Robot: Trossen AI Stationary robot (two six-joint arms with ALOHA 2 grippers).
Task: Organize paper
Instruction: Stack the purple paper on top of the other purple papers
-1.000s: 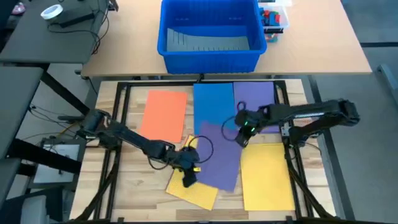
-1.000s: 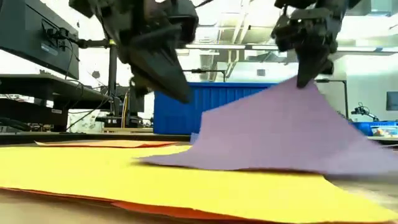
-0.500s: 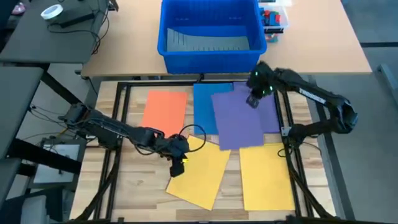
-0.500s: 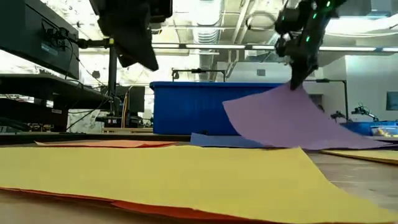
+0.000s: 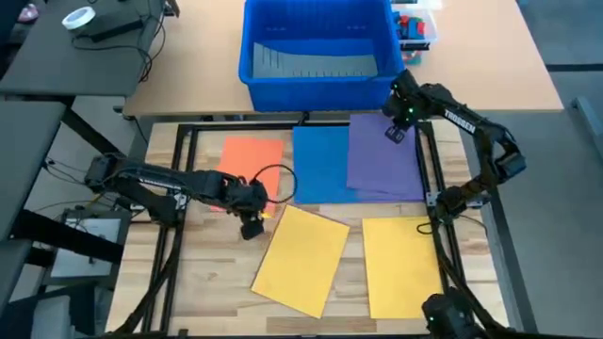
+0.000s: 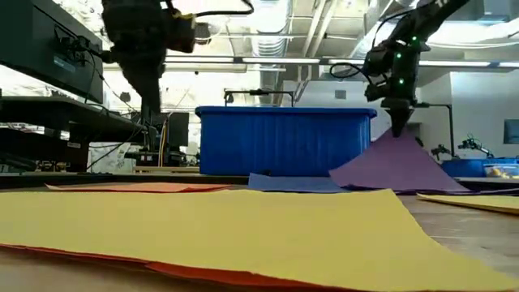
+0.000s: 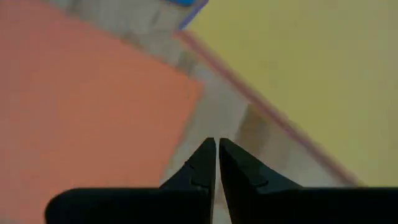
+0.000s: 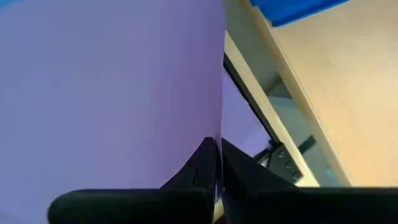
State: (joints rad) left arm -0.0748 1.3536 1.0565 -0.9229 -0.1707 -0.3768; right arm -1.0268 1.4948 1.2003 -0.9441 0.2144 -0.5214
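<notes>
The paper lies spread on the table: an orange sheet (image 5: 250, 165), a blue sheet (image 5: 318, 165), a slanted yellow sheet (image 5: 301, 259) with a red edge (image 6: 203, 273) showing under it, and another yellow sheet (image 5: 403, 266). My right gripper (image 5: 396, 129) is shut on a purple sheet (image 5: 380, 160) at the far right. That sheet lies over a second purple sheet (image 5: 415, 188). My left gripper (image 5: 252, 224) hangs shut and holds nothing, above the bare wood between the orange sheet (image 7: 93, 106) and the yellow one (image 7: 311, 68). My right gripper pinches the purple sheet's far edge (image 8: 219, 127) between its two fingers, coming from above and pointing down. That edge is lifted into a peak (image 6: 397, 139). The rest of the sheet slopes down and lies on the paper below it.
A big blue bin (image 5: 318, 52) stands on the desk beyond the table's far edge, close behind my right gripper. A small box of coloured things (image 5: 415, 28) sits to its right. The table's black frame rail (image 8: 261, 118) runs beside the purple sheets.
My right gripper has gone toward the table's far right corner, dragging the purple sheet off the yellow one and onto the other purple sheet; its raised part now stands lower and smaller. My left gripper has risen and drawn back toward the table's left, off the yellow sheet.
</notes>
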